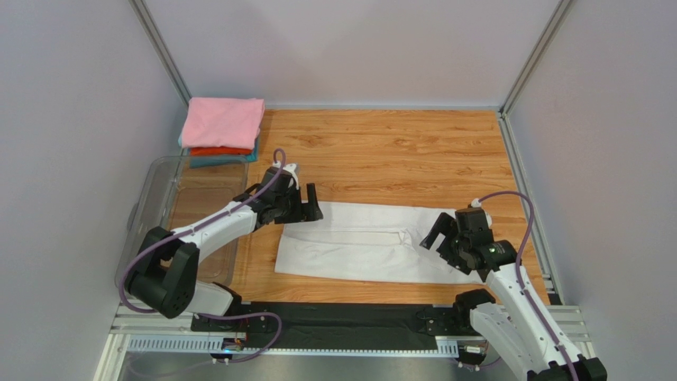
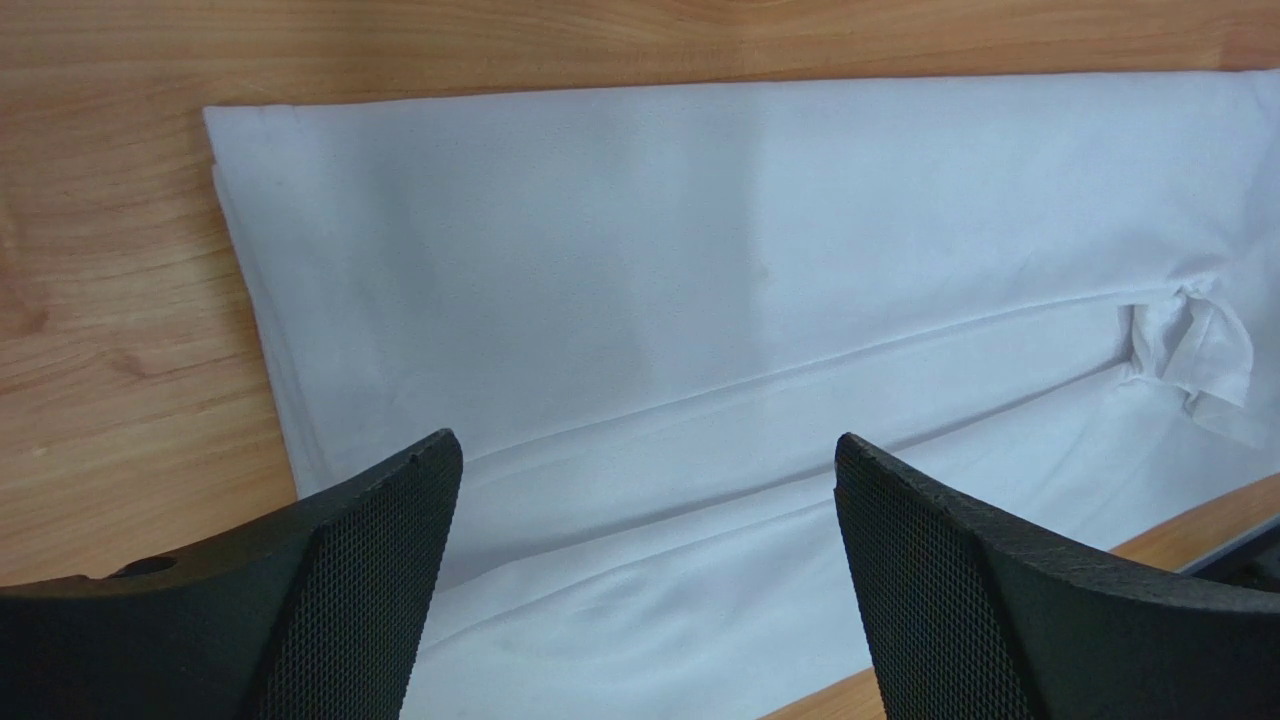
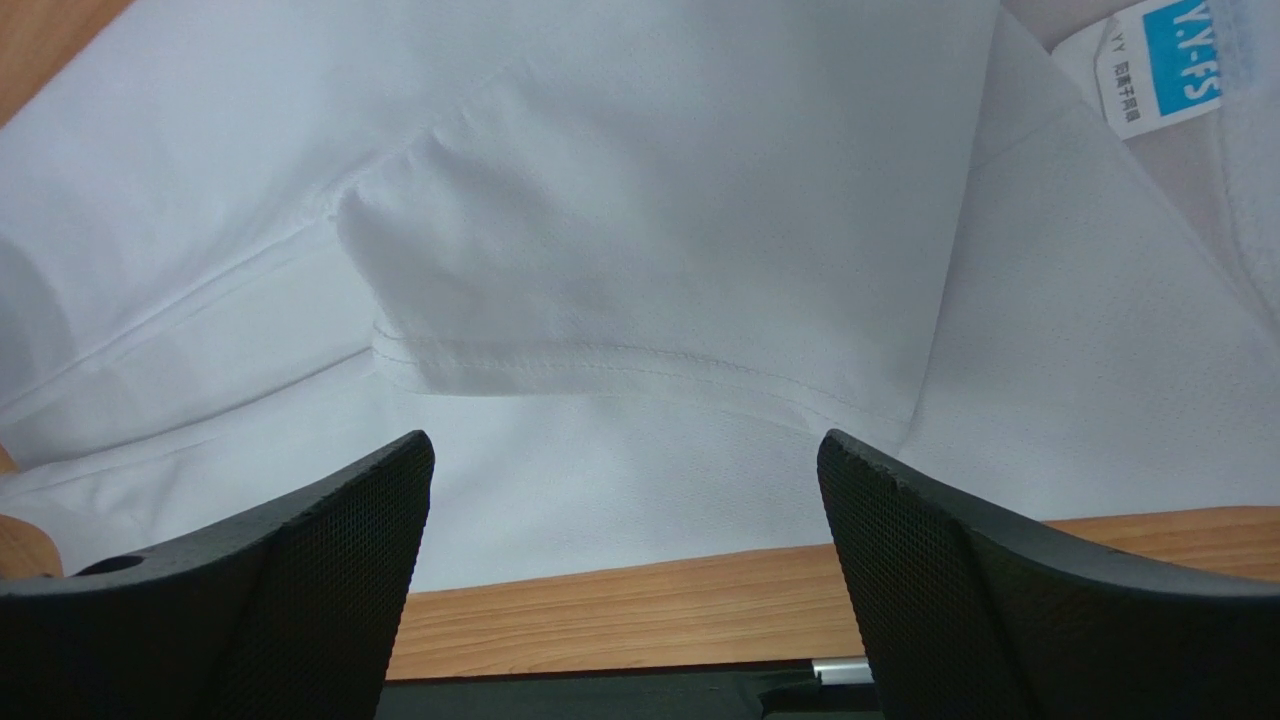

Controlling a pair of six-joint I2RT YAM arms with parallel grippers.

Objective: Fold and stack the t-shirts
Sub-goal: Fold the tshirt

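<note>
Now, tee: the white tee is lying flat on the near half of the surface, narrowed into a long band with a sleeve tucked over.
Long axis: it is running left to right across the front of the arms, so I am judging the next fold to be going end over end along that line.
Left gripper: the left gripper is hovering wide open over the band's left end, by its far corner, with nothing between its fingers.
Right gripper: the right gripper is hanging open too, over the right end where the neck label is showing, and it is carrying nothing.
Nearer arm: each is sitting over its own end, the left at the hem and the right at the collar, so neither is leading.
Stack: pink over orange-red over teal is waiting in the far left corner, well apart from the tee.
Bin: the clear bin is lying along the left edge, under the left arm.
Surface: smooth wood, and the cloth is lying thin and flat on it, so a pinch is probably needing a low approach.
Room: walls are closing in on three sides, and bare wood is showing beyond the tee.
</note>
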